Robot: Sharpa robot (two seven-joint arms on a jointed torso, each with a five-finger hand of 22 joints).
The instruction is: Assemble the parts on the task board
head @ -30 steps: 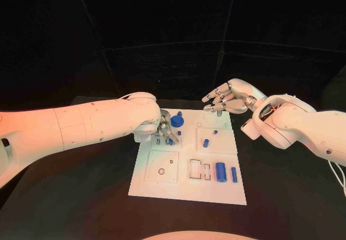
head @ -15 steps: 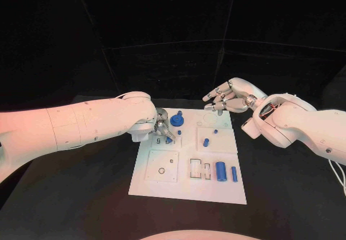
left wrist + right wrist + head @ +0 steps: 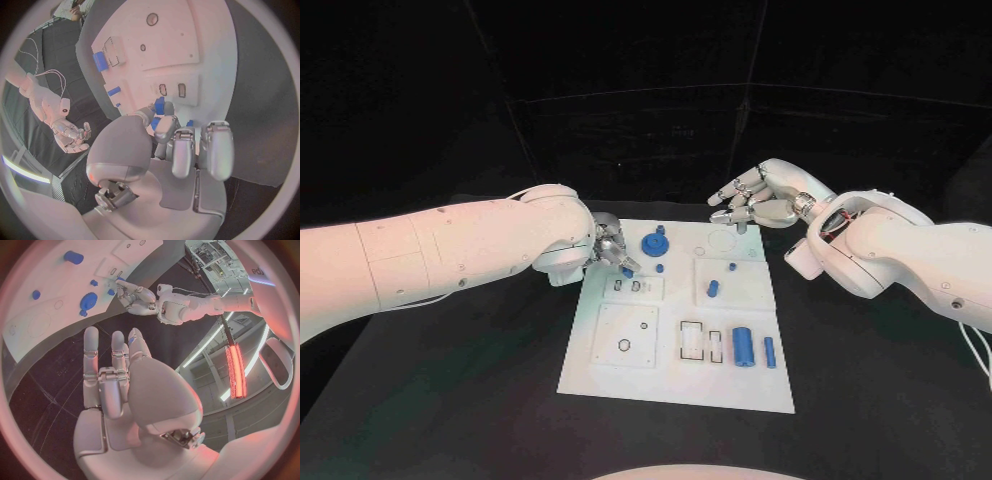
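Observation:
The white task board (image 3: 678, 375) lies mid-table. My left hand (image 3: 610, 252) hovers over its far left part and pinches a small blue part (image 3: 159, 106) between thumb and finger, just above two small slots (image 3: 172, 90). On the board are a round blue knob (image 3: 656, 241), a short blue peg (image 3: 713, 288), a smaller peg (image 3: 731, 265), a thick blue cylinder (image 3: 741, 345) and a thin one (image 3: 769, 349). My right hand (image 3: 754, 200) hangs over the board's far right corner, fingers apart and holding nothing. The right wrist view shows the left hand (image 3: 137, 297) and the knob (image 3: 87, 301).
Rectangular cutouts (image 3: 692, 340) sit beside the thick cylinder, and a square plate with small holes (image 3: 626, 333) lies at the board's near left. Black table (image 3: 473, 400) surrounds the board on all sides.
My left hand has moved a little to the left, still pinching the blue part; the two slots now show. The right hand has not moved.

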